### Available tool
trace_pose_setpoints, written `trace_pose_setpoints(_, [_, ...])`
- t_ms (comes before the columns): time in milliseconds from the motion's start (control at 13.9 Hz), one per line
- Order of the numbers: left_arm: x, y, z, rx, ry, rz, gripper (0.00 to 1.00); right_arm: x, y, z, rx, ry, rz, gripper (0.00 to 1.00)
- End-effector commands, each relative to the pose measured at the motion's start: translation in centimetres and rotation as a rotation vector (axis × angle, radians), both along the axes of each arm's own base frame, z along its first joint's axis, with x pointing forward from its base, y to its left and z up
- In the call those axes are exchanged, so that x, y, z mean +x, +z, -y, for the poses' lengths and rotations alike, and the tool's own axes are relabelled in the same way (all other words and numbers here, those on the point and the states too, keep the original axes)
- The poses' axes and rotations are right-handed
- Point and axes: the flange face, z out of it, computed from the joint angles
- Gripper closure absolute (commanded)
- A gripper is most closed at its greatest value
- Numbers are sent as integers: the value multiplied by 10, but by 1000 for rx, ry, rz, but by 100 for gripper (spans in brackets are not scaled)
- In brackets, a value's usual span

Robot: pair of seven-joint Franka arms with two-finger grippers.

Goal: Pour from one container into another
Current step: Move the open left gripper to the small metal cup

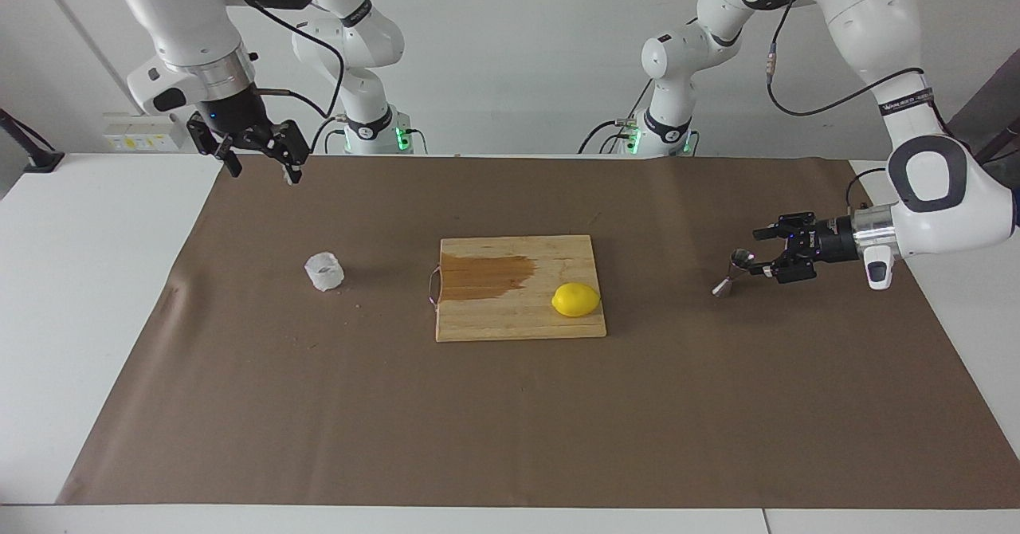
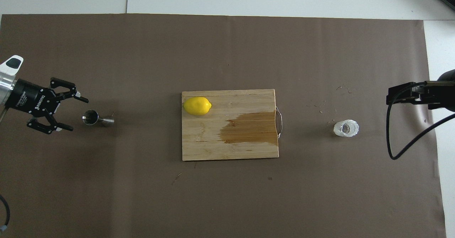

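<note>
The whitish crinkled plastic cup (image 1: 324, 271) (image 2: 346, 128) stands upright on the brown paper toward the right arm's end of the table. The steel hourglass jigger (image 1: 733, 272) (image 2: 96, 118) stands upright toward the left arm's end. My left gripper (image 1: 759, 254) (image 2: 77, 113) slants downward, pointing at the jigger. It is open, its fingertips just short of the jigger's upper cone, and holds nothing. My right gripper (image 1: 264, 173) (image 2: 403, 95) waits high over the paper's edge at the right arm's end, open and empty, well apart from the cup.
A wooden cutting board (image 1: 494, 323) (image 2: 209, 145) with a dark wet patch lies mid-table between the cup and the jigger. A yellow lemon (image 1: 575, 300) (image 2: 197, 106) sits on its corner toward the jigger. A black cable (image 2: 394, 152) hangs from the right arm.
</note>
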Motion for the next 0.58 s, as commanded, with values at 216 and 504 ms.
trace_pose_setpoints(216, [11, -10, -18, -44, 57, -21, 0, -7, 1, 4, 16, 18, 4, 0])
trace_pose_setpoints(504, [17, -12, -16, -66, 145, -40, 0, -7, 1, 4, 16, 18, 4, 0])
